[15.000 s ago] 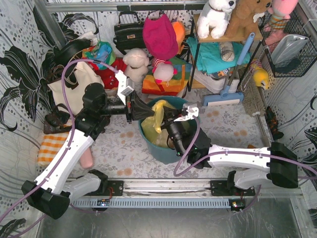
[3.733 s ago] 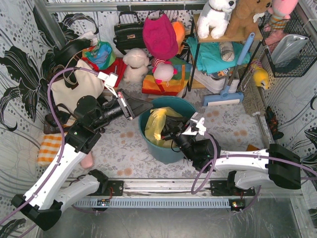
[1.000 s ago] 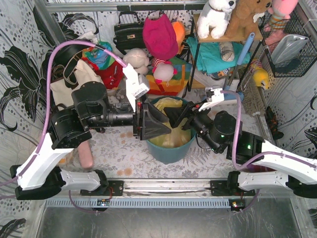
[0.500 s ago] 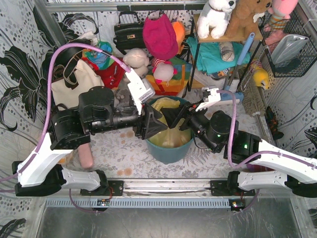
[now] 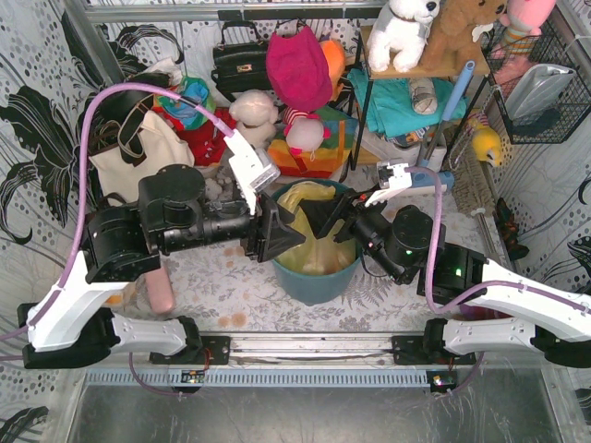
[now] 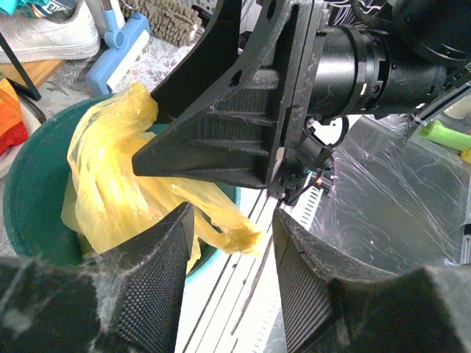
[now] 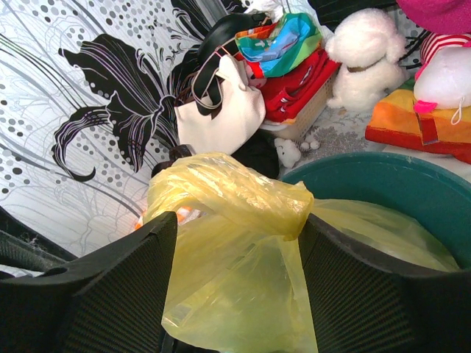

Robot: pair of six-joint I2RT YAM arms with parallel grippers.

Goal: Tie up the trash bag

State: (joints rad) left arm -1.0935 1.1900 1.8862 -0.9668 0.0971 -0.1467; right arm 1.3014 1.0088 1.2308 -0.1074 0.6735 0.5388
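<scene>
The trash bag [image 5: 312, 242] is sitting in the bucket [image 5: 314, 281] at centre frame. The tote bag [image 5: 138, 157] is leaning behind, at upper left.

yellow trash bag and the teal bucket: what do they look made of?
trash bag: thin plastic film, probably polyethylene. It looks glossy and translucent, finely crinkled, and bunches into soft folds.
bucket: looks like rigid moulded plastic, with a smooth, opaque teal wall and an evenly rounded rim.

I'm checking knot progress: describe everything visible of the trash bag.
The trash bag is thin, crinkly translucent yellow plastic, sitting in the teal bucket. Its top is gathered above the rim, bunched between the fingers of the right gripper; a twisted tail lies between the spread fingers of the left gripper. No finished knot shows.
</scene>
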